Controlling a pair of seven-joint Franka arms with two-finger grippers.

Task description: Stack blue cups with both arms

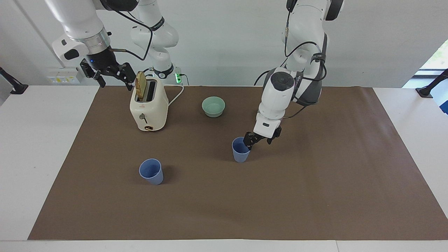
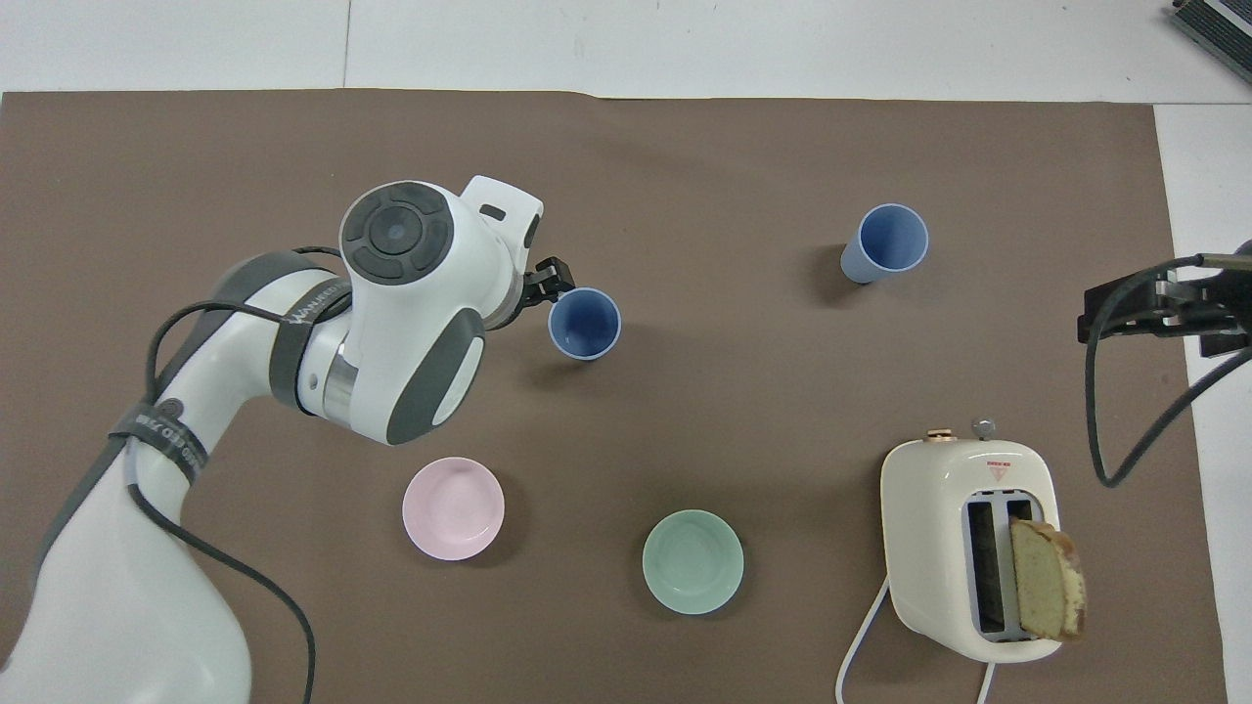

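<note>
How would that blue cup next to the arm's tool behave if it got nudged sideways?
The blue cup looks like thin plastic, so it is probably light and would slide easily on the brown mat. It is taller than wide and tapers to a narrow base, so a push near the rim might tip it; once down, it could roll in a curve.

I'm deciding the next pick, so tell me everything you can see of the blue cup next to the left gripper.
The blue cup is a small matte periwinkle tumbler, tapered, handleless, plastic by its look. It stands upright and empty on the brown mat, mouth up, toward the middle of the table and farther from the robots than the green bowl. The left gripper, fingers open, sits right beside its rim; whether a finger touches the rim I cannot tell.
</note>
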